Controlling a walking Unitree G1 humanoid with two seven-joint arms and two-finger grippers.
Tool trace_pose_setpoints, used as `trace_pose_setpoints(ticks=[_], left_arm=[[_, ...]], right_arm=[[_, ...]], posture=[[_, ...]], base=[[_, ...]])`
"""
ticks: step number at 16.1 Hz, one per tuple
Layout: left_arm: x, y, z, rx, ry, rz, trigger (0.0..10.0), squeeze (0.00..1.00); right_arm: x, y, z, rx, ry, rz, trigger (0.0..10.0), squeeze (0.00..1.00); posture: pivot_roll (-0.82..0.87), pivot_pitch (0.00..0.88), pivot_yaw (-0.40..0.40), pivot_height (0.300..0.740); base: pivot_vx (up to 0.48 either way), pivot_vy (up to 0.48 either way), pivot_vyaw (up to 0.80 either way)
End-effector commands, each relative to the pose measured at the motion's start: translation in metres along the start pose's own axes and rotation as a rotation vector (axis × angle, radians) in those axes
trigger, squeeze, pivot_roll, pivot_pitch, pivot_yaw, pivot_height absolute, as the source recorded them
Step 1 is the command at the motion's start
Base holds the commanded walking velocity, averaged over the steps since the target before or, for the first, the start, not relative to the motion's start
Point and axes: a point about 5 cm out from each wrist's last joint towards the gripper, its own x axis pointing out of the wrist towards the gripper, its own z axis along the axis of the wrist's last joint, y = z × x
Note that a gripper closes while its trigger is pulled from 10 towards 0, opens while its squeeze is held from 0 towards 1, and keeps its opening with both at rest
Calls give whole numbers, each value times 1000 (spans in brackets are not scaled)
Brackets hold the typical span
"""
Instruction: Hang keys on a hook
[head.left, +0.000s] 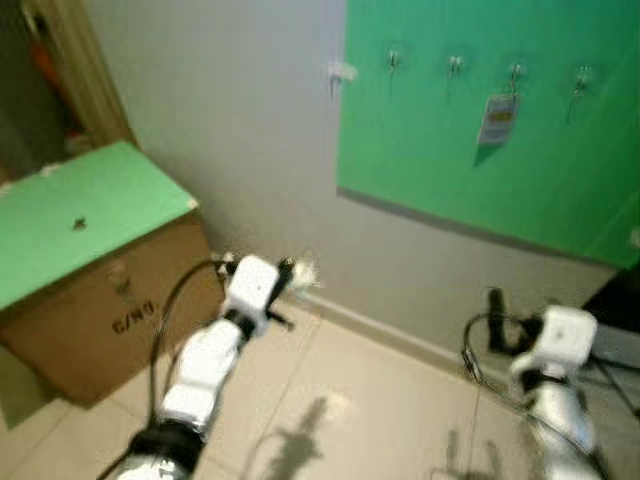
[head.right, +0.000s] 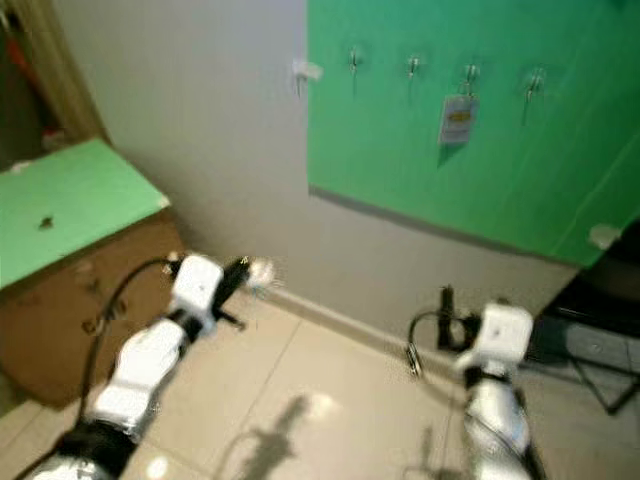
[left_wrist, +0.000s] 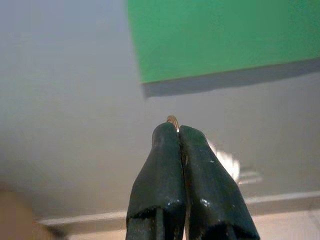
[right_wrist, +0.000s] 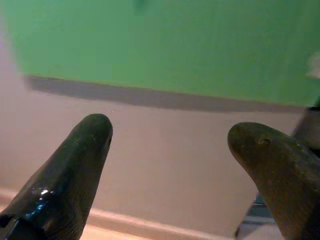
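Left hand (left_wrist: 178, 131) is pinching the keys (left_wrist: 173, 120) (a brass sliver and a pale, shiny bunch showing) at lower left of the head view. They are probably light, stiff, slippery metal, best held by the ring. Right hand (right_wrist: 167, 145) is hovering spread. Hooks (head.left: 455, 66) are lining the green board (head.left: 440, 150) at upper right.
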Motion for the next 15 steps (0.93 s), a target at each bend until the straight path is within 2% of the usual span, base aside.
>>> trace_pose_setpoints(ticks=[1,3,5,8,10,13,15], left_arm=[[10,-5,10,19,-32,0,0,0],[16,-11,22,15,-76,-3,0,0],[21,-12,29,5,-95,25,0,0],[32,-16,51,46,-153,33,0,0],[37,-22,57,65,-165,-56,0,0],[46,-26,62,131,-144,-112,0,0],[48,-30,64,135,-143,-140,0,0]], right_arm=[[0,1,0,-17,-9,8,10000,0],[9,19,3,16,1,96,10000,0],[12,26,5,22,-4,131,10000,0],[17,27,12,29,-44,118,10000,0],[20,26,13,19,-54,110,10000,0],[23,33,14,27,-53,123,10000,0],[23,37,12,36,-32,131,10000,0]], posture=[[-119,0,30,740],[-120,0,33,740],[-119,0,36,740],[-115,0,34,740],[-114,0,35,740],[-118,0,43,740],[-121,0,50,740]], base=[[0,0,0],[0,0,0],[0,229,0],[289,381,0],[364,313,0],[430,0,0],[446,0,-378]])
